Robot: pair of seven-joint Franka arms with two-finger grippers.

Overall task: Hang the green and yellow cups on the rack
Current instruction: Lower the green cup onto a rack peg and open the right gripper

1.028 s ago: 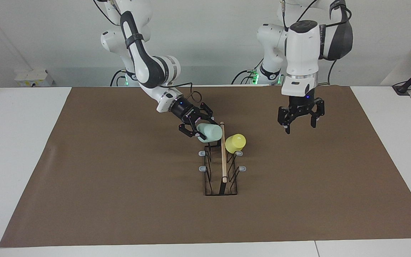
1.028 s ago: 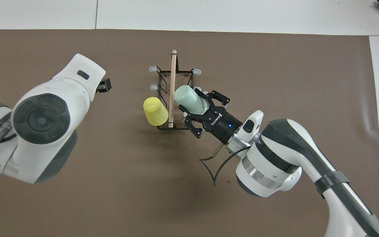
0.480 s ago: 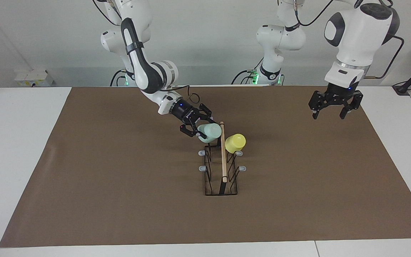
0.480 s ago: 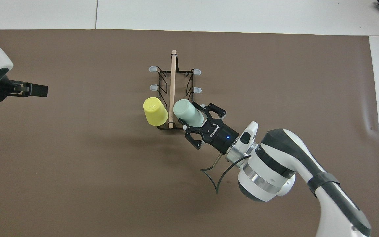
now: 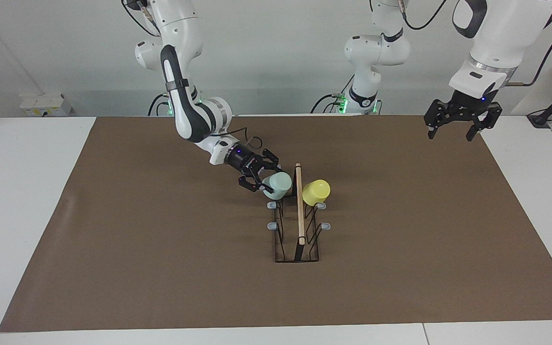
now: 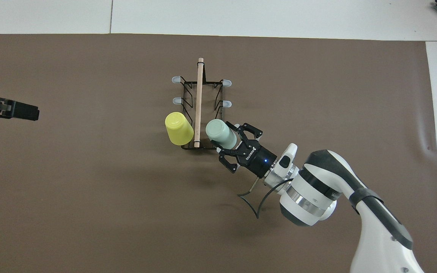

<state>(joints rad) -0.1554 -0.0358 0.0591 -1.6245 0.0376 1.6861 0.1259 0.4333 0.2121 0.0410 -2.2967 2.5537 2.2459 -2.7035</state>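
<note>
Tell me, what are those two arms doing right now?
Right gripper shut on green cup, at rack. Yellow cup hung. Left gripper open, waiting. Nothing in the way.

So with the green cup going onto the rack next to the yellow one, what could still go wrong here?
1. The right gripper grips the green cup tilted at the rack's end nearest the robots. If it isn't seated on a prong, it may drop when released.
2. The yellow cup hangs just across the wooden rod; a push on the frame could shake it loose.
3. The left gripper waits, open, over the mat's edge, too far away to help.
</note>
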